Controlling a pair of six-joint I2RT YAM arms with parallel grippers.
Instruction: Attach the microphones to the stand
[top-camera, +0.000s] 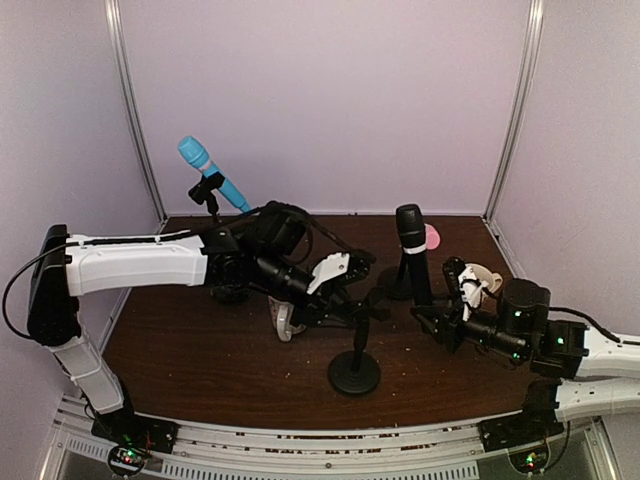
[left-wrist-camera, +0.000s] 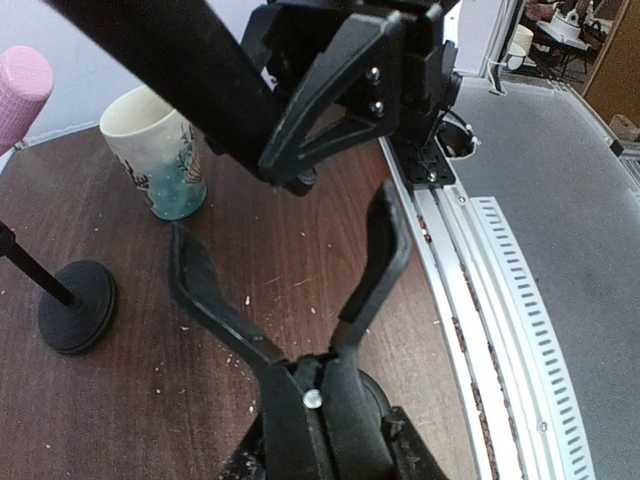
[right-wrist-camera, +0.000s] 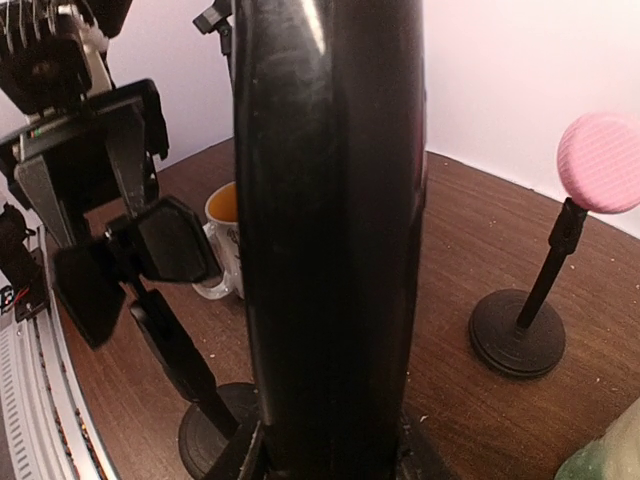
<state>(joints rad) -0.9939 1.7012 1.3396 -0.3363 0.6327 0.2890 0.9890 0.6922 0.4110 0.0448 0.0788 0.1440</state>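
Counting 2 of 3 done, blue mic (top-camera: 210, 172) clipped far left & pink mic (top-camera: 432, 237) far right, w/ black mic (top-camera: 411, 245) upright, clamped tight in right gripper (top-camera: 432, 320), unseated, while left gripper (top-camera: 350, 300) seems pinched shut on the clip (left-wrist-camera: 385, 250) of mid stand (top-camera: 355, 375).

**Forked clip under the black microphone**

The stand's clip (left-wrist-camera: 385, 250) rises from bottom centre, its two prongs spread with nothing between them. The left gripper (left-wrist-camera: 325, 445) clamps its hinge, fingers barely in view. Just past the prong tips the black microphone (left-wrist-camera: 160, 60) slants in the right gripper (left-wrist-camera: 290, 150). On the table (left-wrist-camera: 130, 400), a patterned mug (left-wrist-camera: 160, 150) stands near the wall edge. A round stand base (left-wrist-camera: 75, 305) sits beside it, and the pink microphone (left-wrist-camera: 20, 85) shows above. A metal rail (left-wrist-camera: 500, 300) lines the opposite edge.
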